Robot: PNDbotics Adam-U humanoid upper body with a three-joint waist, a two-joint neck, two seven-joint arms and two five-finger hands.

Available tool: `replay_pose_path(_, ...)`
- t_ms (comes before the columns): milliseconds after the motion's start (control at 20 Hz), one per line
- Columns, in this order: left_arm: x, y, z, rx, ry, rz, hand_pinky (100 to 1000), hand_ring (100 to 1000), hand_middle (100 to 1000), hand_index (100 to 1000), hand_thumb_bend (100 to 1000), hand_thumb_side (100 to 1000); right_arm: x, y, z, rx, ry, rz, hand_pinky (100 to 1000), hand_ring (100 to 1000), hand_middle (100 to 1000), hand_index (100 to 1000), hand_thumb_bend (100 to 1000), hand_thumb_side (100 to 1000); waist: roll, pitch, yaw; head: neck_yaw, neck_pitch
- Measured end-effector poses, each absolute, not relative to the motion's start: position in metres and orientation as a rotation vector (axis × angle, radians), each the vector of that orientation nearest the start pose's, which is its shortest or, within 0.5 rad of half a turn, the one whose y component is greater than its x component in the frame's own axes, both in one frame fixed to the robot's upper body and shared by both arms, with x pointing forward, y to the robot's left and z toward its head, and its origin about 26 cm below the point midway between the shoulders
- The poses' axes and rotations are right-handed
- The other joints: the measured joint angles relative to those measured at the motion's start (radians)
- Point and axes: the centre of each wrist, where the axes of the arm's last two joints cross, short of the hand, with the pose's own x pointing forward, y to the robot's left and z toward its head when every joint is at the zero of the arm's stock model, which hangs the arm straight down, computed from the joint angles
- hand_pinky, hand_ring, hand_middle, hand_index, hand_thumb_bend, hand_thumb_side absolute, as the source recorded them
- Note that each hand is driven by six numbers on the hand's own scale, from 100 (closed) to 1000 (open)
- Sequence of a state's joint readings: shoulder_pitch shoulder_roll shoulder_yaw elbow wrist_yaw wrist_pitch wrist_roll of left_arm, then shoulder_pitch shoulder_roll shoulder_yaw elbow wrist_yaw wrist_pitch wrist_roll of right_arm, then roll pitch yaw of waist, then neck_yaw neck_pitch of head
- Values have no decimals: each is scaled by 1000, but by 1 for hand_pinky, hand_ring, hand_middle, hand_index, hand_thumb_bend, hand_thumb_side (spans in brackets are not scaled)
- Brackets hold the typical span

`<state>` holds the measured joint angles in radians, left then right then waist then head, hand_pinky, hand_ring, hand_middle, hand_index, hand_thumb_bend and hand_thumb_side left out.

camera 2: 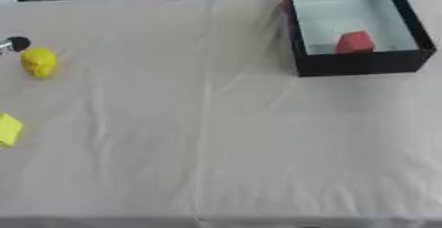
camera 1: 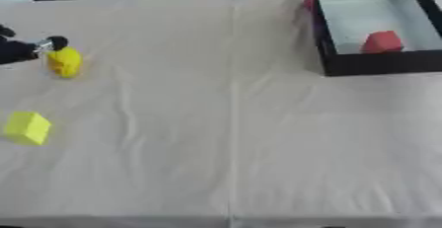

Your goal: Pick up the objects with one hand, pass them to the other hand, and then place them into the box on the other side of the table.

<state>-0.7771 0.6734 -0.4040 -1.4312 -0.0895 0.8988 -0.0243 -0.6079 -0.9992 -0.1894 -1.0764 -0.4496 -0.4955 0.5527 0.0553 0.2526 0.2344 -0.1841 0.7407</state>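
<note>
A bench (camera 1: 241, 138) covered in a creased cream-white cloth fills both views. At its far left edge the robot's black left hand (camera 1: 19, 49) reaches in, a dark rounded fingertip (camera 1: 57, 41) hovering above a small bright yellow rounded object (camera 1: 65, 62) that rests on the cloth; only part of the hand shows, and I cannot tell whether its fingers are spread or closed. Nearer the camera, also by the left edge and well apart from the rounded piece, a yellow-green block (camera 1: 27, 128) with flat faces lies on the cloth. On the far right side sits a black-walled rectangular box (camera 2: 362, 63) with a pale blue-white interior. Inside it, against the near wall, rests a red block (camera 2: 354, 42). The right hand appears in neither view.
</note>
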Motion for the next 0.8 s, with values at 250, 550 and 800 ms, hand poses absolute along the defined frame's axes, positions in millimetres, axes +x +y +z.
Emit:
replay_pose_path(250,407,266,214,723,-1087,-610,740,774,734,770,821,579,348,-533,281,-410,-2144,763,1000,1000,1000,970,100,449,10,0,0,14,5)
replay_pose_path(550,399,284,196,658,-984,-640,758,787,741,780,845,585,349,-534,281,-425,-2130,774,1000,1000,1000,970,100,449,19,0,-2,38,9)
replay_pose_path(800,395,295,183,615,-915,-641,764,792,742,784,851,566,349,-534,281,-430,-2125,777,1000,1000,1000,968,100,447,21,0,-7,51,10)
